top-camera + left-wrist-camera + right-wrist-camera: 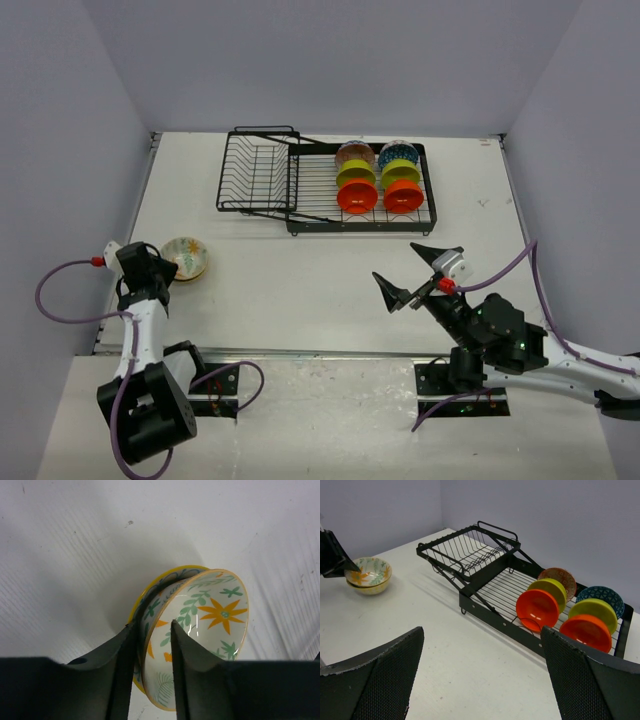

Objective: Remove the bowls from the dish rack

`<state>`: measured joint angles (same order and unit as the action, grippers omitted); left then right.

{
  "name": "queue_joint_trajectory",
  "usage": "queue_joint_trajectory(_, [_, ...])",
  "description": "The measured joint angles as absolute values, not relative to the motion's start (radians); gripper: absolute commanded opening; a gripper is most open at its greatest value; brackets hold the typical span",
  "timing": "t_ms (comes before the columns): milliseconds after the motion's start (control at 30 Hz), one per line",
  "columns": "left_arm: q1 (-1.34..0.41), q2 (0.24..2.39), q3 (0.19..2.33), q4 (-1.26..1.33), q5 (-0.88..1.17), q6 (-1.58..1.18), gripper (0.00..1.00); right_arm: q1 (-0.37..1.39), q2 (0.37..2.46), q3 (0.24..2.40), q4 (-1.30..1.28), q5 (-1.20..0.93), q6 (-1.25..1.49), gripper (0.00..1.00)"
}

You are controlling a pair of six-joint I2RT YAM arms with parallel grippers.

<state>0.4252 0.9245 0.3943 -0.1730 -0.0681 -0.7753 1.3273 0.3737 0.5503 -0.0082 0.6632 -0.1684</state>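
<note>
The black wire dish rack (pixel 300 215) (pixel 485 611) stands at the back of the table. Several bowls stand on edge in its flat tray: orange ones (pixel 357 197) (pixel 536 610) in front, yellow-green, brown and blue behind. A floral bowl (pixel 184 256) (pixel 210 615) (pixel 369 570) rests nested in a yellow-rimmed bowl (pixel 150 587) at the table's left. My left gripper (pixel 168 270) (pixel 153 624) straddles the floral bowl's rim, one finger outside and one inside, with a gap at the inner finger. My right gripper (pixel 408 270) (pixel 482 630) hangs wide open over bare table, in front of the rack.
The rack's deep basket (pixel 257 172) (pixel 470 550) holds nothing. The table's left edge (pixel 125 275) runs close behind the left gripper. Grey walls enclose the table on three sides.
</note>
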Motion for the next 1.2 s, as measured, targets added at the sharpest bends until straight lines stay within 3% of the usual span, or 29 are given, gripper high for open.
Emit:
queue_joint_trajectory(67, [0.425,0.912,0.394,-0.175,-0.059,-0.775,0.48,1.327,0.374,0.550,-0.008,0.663,-0.168,0.99])
queue_joint_trajectory(100, [0.425,0.898,0.394,-0.177,-0.052,-0.778,0.59,1.327,0.374,0.550,-0.008,0.663,-0.168,0.99])
queue_joint_trajectory(167, [0.426,0.871,0.394,-0.184,-0.044,-0.781,0.65,1.327,0.374,0.550,-0.008,0.663,-0.168,0.99])
queue_joint_trajectory(433, [0.426,0.812,0.403,-0.252,-0.029,-0.775,0.63,1.327,0.380,0.550,-0.008,0.662,-0.168,0.99])
queue_joint_trajectory(533, [0.426,0.783,0.418,-0.300,-0.022,-0.773,0.69,1.327,0.380,0.550,-0.008,0.663,-0.168,0.99])
queue_joint_trajectory(633, [0.426,0.731,0.462,-0.364,-0.007,-0.753,0.88,1.313,0.389,0.550,-0.006,0.673,-0.163,0.99])
queue_joint_trajectory(667, [0.426,0.714,0.484,-0.385,-0.003,-0.741,0.99,1.300,0.395,0.550,-0.006,0.679,-0.155,0.99])
queue_joint_trajectory(933, [0.424,0.611,0.697,-0.453,0.192,-0.623,1.00,0.980,0.545,0.573,-0.062,0.592,0.006,0.99])
queue_joint_trajectory(1067, [0.381,0.646,0.825,-0.520,0.267,-0.531,1.00,0.865,0.778,0.680,-0.147,0.482,0.072,0.99])
queue_joint_trajectory(1200, [0.186,0.681,0.884,-0.569,0.271,-0.468,1.00,0.832,1.064,0.841,-0.200,0.476,0.028,0.99])
